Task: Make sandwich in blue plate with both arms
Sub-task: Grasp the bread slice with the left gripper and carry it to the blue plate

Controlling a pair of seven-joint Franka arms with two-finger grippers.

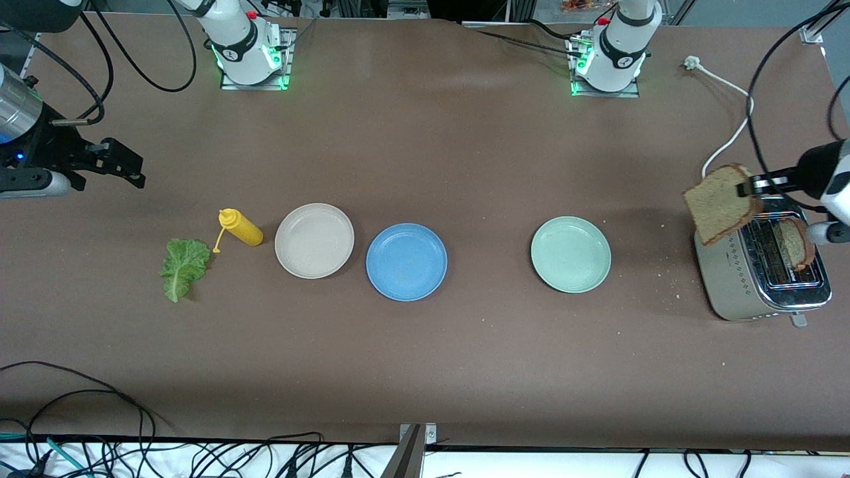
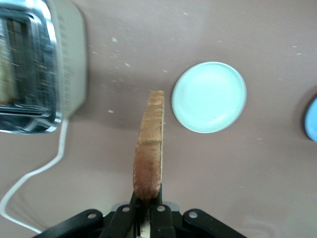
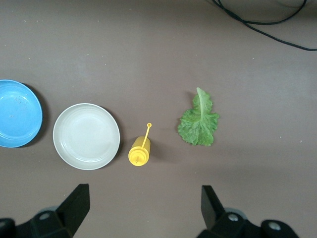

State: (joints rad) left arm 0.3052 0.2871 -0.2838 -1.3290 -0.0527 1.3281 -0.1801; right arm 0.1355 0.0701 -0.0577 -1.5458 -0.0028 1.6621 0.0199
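Left hand [image 1: 749, 187] pinches a bread slice [image 1: 722, 204] edge-on, up in the air over the toaster [image 1: 744, 279]; second slice [image 1: 793, 244] sits in a toaster slot. Right hand [image 3: 143, 208] spread wide, waiting over the tabletop [image 1: 425, 358] near lettuce [image 1: 182, 267] and mustard bottle [image 1: 240, 228]. Blue plate [image 1: 406, 261] sits between beige plate [image 1: 314, 240] and green plate [image 1: 570, 254].

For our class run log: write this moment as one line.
left gripper: shut on bread slice, over toaster | right gripper: open, waiting | blue plate: empty | lettuce leaf: on table
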